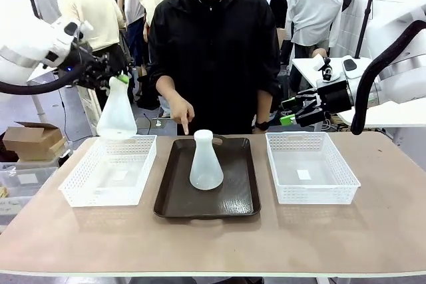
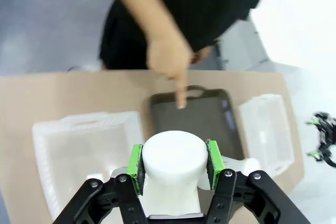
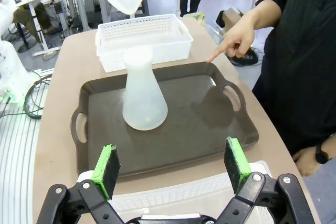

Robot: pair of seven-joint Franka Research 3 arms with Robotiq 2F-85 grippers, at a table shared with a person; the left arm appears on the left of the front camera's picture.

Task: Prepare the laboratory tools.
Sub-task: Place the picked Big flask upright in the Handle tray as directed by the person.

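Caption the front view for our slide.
Left claw holds a flask above a basket; another flask stands on the tray.

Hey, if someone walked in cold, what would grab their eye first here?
The left gripper holds a flask by its neck, above the left basket. A second flask stands on the dark tray, where the person's hand points at its far edge.

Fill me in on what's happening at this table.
The left gripper is shut on the neck of one flask, held in the air above the left basket. A second flask stands on the brown tray, where the person's hand points. The right gripper is open, off the table.
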